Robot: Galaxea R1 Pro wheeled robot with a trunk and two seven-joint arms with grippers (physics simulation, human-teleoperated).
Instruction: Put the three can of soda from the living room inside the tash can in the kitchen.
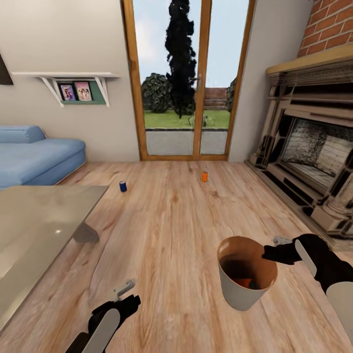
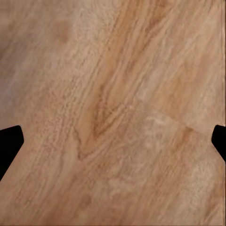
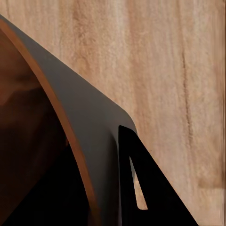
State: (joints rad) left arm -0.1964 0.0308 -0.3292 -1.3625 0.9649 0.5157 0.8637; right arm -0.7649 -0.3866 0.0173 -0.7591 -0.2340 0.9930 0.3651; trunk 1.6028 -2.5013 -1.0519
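In the living room, the right pincer (image 1: 272, 253) grips the rim of the trash can (image 1: 240, 294), holding the bin just above the wood floor (image 1: 176, 220) with an orange can (image 1: 243, 282) already lying at its bottom. Two cans wait ahead — a blue can (image 1: 122, 186) on the floor near the sofa (image 1: 39, 157) and the low worktop (image 1: 34, 230), and a second orange can (image 1: 204, 176) standing before the glass door (image 1: 189, 78). The step in hand looks like the collecting round: one of three is in, and the next move calls for rolling forward to one of the floor cans and bringing the free left pincer (image 1: 128, 293) down over it.

The head view alone gives the room and both loose cans. The left wrist view adds that the pincer's jaws stand wide apart over bare boards; the right wrist view shows one dark finger (image 3: 150, 188) pressed to the bin's outer wall (image 3: 89, 132), with the glossy brown interior beside it.
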